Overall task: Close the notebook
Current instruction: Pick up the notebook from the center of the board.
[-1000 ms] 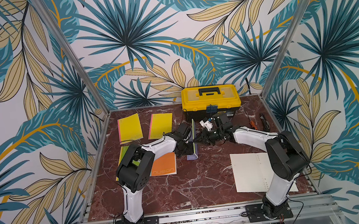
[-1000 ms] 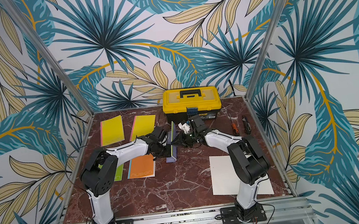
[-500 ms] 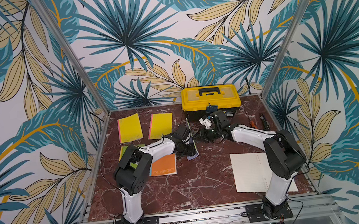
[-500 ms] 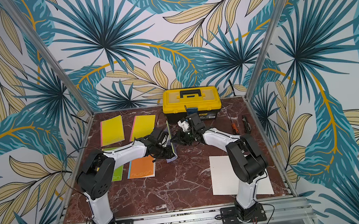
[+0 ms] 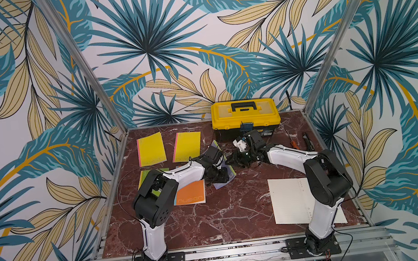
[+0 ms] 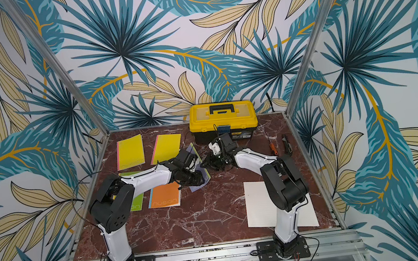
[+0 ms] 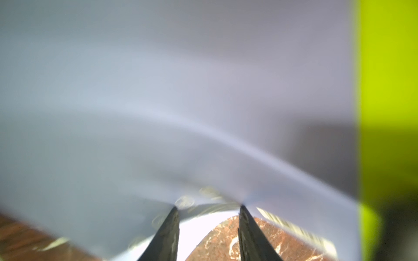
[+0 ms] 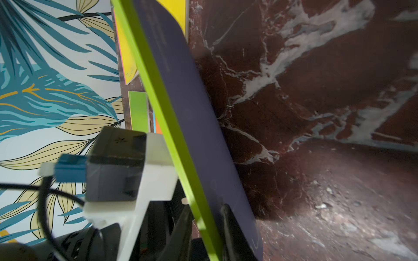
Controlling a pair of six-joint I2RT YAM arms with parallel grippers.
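Left gripper (image 7: 208, 206) is down on the notebook (image 5: 222, 184), which sits mid-table, near the toolbox (image 5: 245, 116). Its jaws are part-way apart with nothing between them, tips against the lavender sheet, and the sheet bows. I read it as light and floppy: thin card cover, pages that curl, smooth enough to skate on the marble table (image 5: 213, 221). The cover, with its green strip, stands tilted and passes between the right gripper's (image 8: 204, 218) fingers. Whether they pinch it, I can't tell. I'd take the cover by its outer edge, away from the spine.

Count, left to right:
- two yellow notebooks (image 5: 151, 149)
- one green notebook (image 6: 137, 202)
- one orange notebook (image 5: 191, 193)
- the lavender one
- one toolbox
- one lined sheet (image 5: 289, 199)
- one screwdriver (image 5: 292, 141)
- one dark tool (image 5: 308, 141)
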